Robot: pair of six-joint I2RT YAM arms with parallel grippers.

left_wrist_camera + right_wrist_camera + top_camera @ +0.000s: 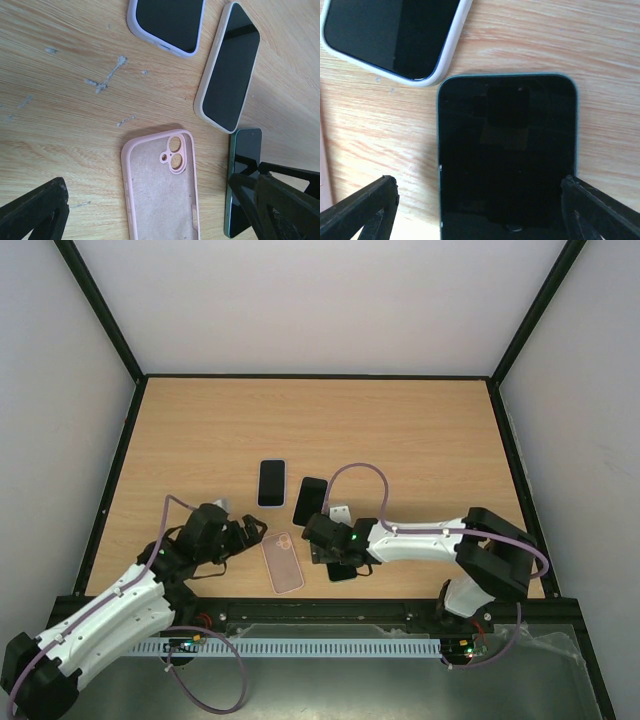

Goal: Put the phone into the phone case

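Observation:
An empty pink phone case (282,562) lies inside-up near the table's front edge, its camera cutout towards the far end (160,190). A bare dark phone (507,155) with a green edge lies screen-up just right of the case (242,170), mostly hidden under my right gripper in the top view (342,573). My right gripper (480,212) hovers open over the phone, one finger (360,210) clear of its left edge, the other over its right edge. My left gripper (160,217) stands open by the far left corner of the case (248,533), holding nothing.
Two other phones in pale cases lie screen-up beyond the pink case: one (271,483) straight, one (310,500) tilted, close to the right gripper. Grey scuff marks (107,77) dot the wood. Black frame rails (120,470) edge the table.

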